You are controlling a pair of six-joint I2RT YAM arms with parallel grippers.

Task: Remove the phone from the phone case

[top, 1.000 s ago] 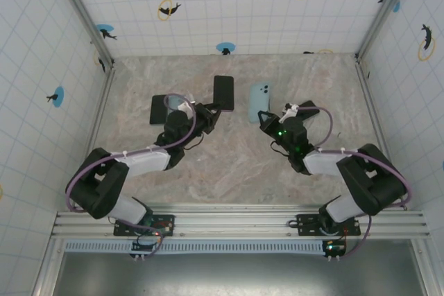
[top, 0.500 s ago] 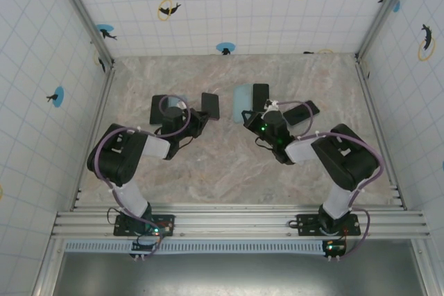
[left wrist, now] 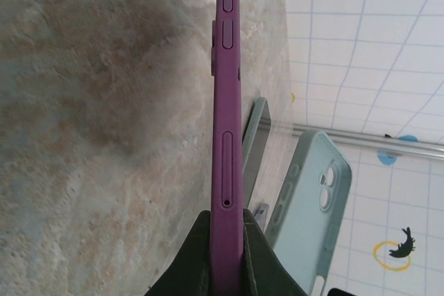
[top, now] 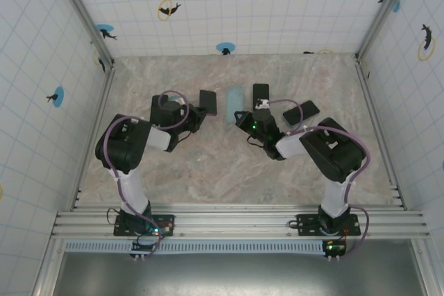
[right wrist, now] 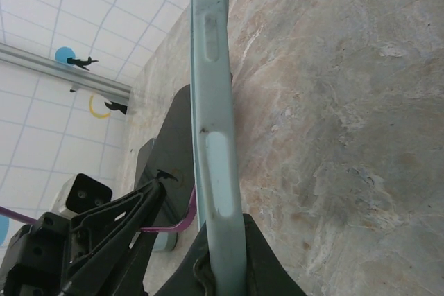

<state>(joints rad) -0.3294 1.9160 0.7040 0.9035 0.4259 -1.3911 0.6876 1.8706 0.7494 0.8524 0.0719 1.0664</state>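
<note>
Separation looks done. The left gripper (left wrist: 227, 225) is clamped on one end of the phone (left wrist: 227, 102), which it holds on edge over the table (top: 208, 164). The right gripper (right wrist: 222, 227) is clamped on one end of the pale blue case (right wrist: 210, 67), also on edge. From above, the two sit near each other at mid-table toward the far side, the phone on the left and the case on the right, with a clear gap between them. What seems left is only to set both down and let go.

The overhead view gives that layout, plus another dark phone (top: 301, 111) lying on the table right of the case, but it does not show the grips. The left wrist view shows the phone's purple side with its buttons and tray slot, bare of any cover, and the case's camera cutout beyond it. The right wrist view shows the case's thin rim pinched between the fingers, with the other gripper's black fingers low on the left.
</note>
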